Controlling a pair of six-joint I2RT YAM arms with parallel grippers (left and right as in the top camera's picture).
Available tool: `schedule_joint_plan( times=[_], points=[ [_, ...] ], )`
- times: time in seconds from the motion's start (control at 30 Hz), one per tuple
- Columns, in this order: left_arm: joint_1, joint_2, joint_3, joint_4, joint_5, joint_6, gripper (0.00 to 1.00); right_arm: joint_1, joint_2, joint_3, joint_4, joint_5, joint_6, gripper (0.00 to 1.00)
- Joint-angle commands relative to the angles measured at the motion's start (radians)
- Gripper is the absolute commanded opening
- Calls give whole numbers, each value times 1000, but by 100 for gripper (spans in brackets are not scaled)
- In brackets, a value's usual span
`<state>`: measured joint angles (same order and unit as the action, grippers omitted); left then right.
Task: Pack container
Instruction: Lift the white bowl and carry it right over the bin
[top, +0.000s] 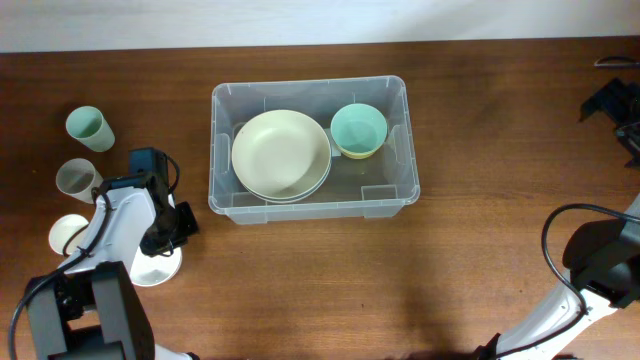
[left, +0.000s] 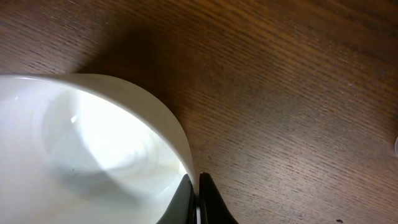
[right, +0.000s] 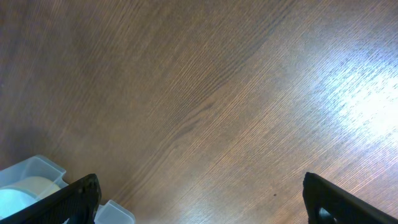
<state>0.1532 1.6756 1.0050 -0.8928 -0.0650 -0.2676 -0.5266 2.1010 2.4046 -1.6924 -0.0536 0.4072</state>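
Well, glossy round white bowl (left: 93, 143) on grained wooden table (left: 280, 93).

From overhead, the left arm (top: 128, 222) covered most of the white bowl (top: 162, 270), which the left wrist view cut off at its left and bottom edges. The right wrist view caught only a corner of the container (right: 34, 169), and its bottom edge cropped the fingers of the right gripper (right: 200, 186).
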Motion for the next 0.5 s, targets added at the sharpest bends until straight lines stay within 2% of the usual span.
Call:
schedule_joint_plan(
  times=[0.0, 0.23, 0.47],
  points=[
    [5, 9, -9, 22, 17, 11, 1, 3, -4, 0, -2, -2, -7, 99],
    [5, 9, 67, 28, 17, 12, 1, 3, -4, 0, -2, -2, -7, 99],
    [5, 9, 312, -77, -39, 24, 1, 3, -4, 0, -2, -2, -7, 99]
  ],
)
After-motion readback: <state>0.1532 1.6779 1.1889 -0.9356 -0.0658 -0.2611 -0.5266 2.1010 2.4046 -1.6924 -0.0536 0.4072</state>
